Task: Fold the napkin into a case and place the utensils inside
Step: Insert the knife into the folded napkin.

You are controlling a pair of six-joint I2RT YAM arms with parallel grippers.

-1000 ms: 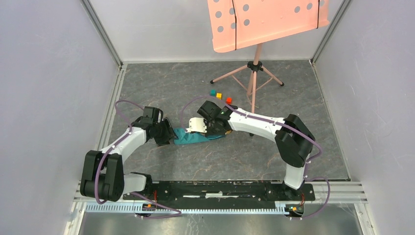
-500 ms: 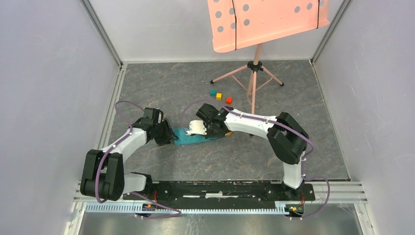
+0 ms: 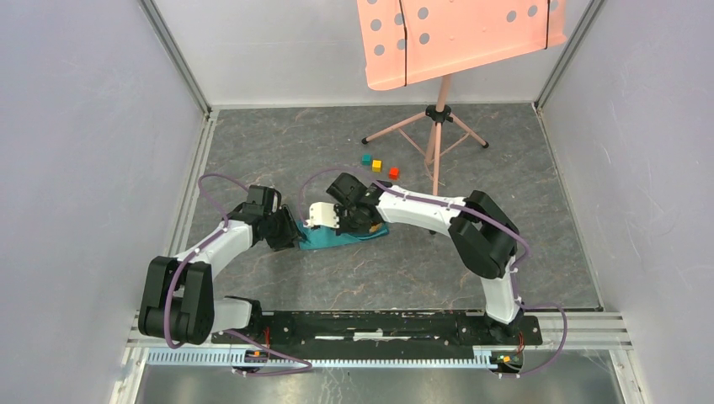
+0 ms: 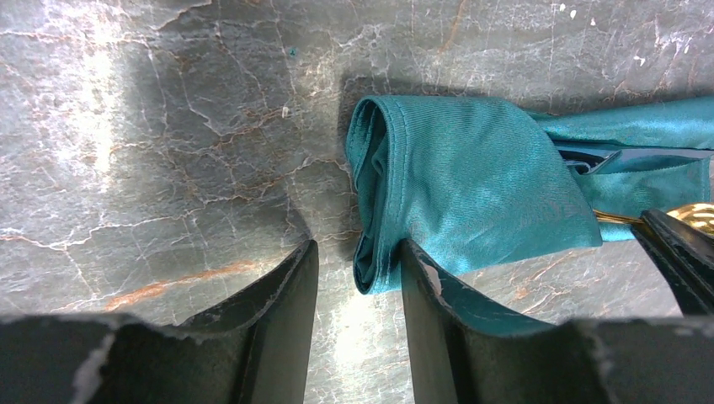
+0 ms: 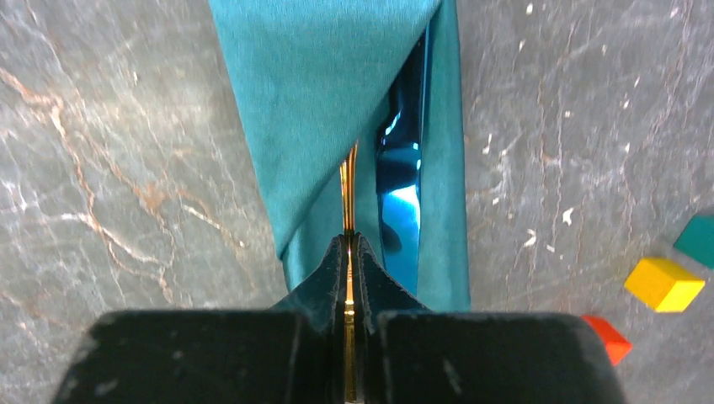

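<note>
Case (image 4: 471, 185), teal cloth: contained blue utensil (image 5: 400, 168); gold utensil (image 5: 348, 181) partly inside, clenched by right gripper (image 5: 349, 244). Left gripper (image 4: 355, 252) released, straddling folded end.

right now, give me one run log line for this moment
step: loading utensils | right fingers: shut on gold utensil, which runs under case flap | blue utensil: in case fold | left fingers: open, astride case end

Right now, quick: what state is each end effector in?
Left end effector: open, jaws straddling the end of the case, not clamped.
Right end effector: closed on the golden utensil, by its handle.
</note>
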